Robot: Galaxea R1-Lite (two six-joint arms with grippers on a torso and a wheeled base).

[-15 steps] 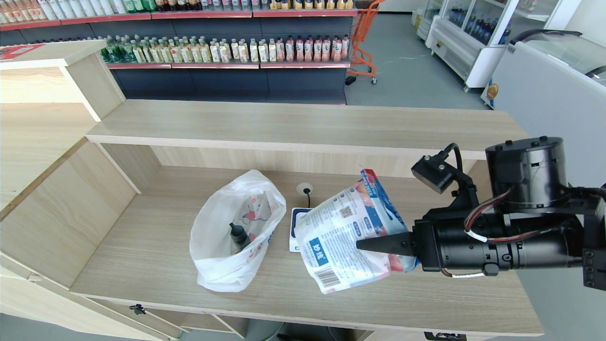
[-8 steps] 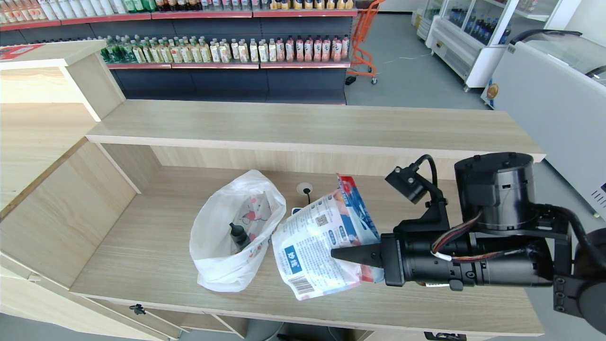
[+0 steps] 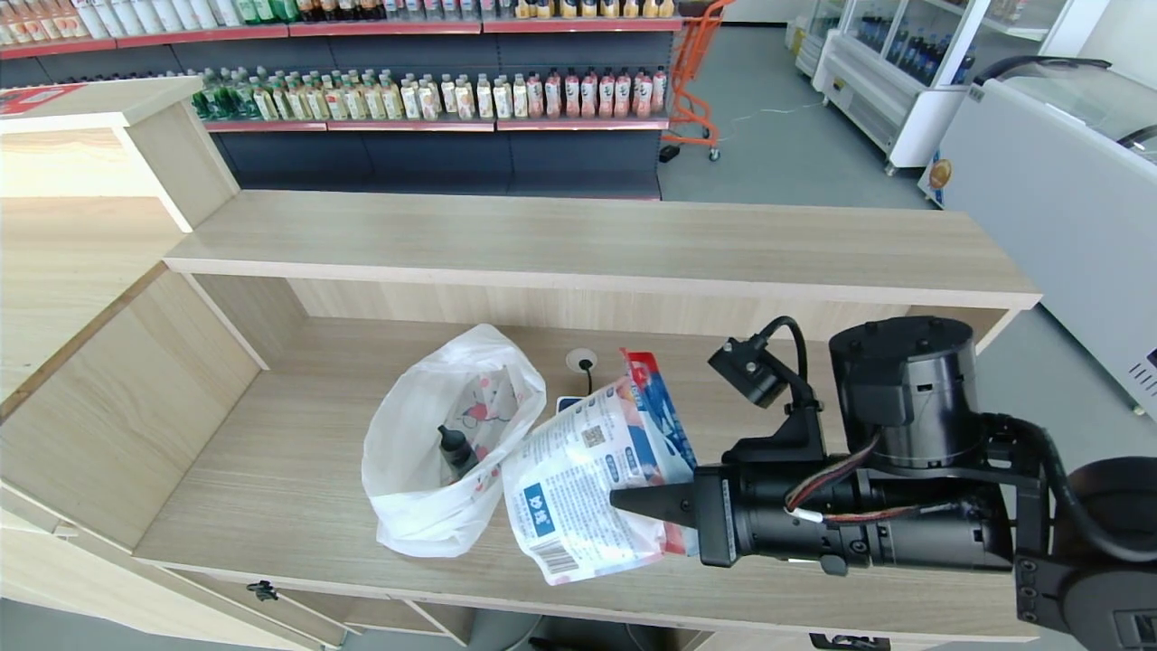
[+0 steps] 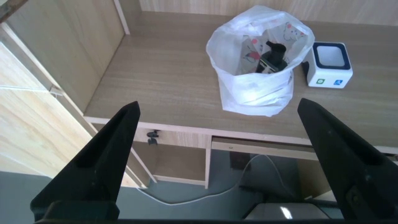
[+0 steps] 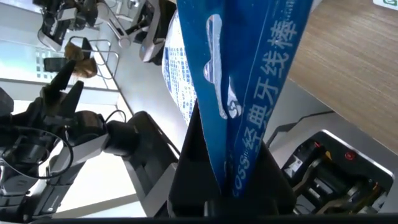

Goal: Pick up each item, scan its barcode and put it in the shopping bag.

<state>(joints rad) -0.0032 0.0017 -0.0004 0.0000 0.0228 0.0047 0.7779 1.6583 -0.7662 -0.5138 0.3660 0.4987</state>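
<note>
My right gripper (image 3: 637,502) is shut on a blue-and-white packet of dental floss picks, held above the counter just right of the white shopping bag (image 3: 443,443). The packet's barcode faces up toward my head camera, at the corner near the front edge. In the right wrist view the packet's blue edge (image 5: 249,93) runs up from between the shut fingers. The shopping bag (image 4: 258,59) stands open on the counter with a dark bottle (image 4: 272,57) and other goods inside. The white barcode scanner (image 4: 331,63) sits right of the bag. My left gripper (image 4: 224,155) hangs open, above and in front of the counter's front edge.
The wooden counter (image 3: 298,470) has a raised back shelf (image 3: 578,240) and a side wall on the left. A cable port (image 3: 581,360) sits behind the scanner. Store shelves with bottles (image 3: 434,95) and freezers (image 3: 1039,117) stand beyond.
My right arm has carried the packet leftward and slightly down, from over the scanner toward the shopping bag's right side. The bag has not moved.
</note>
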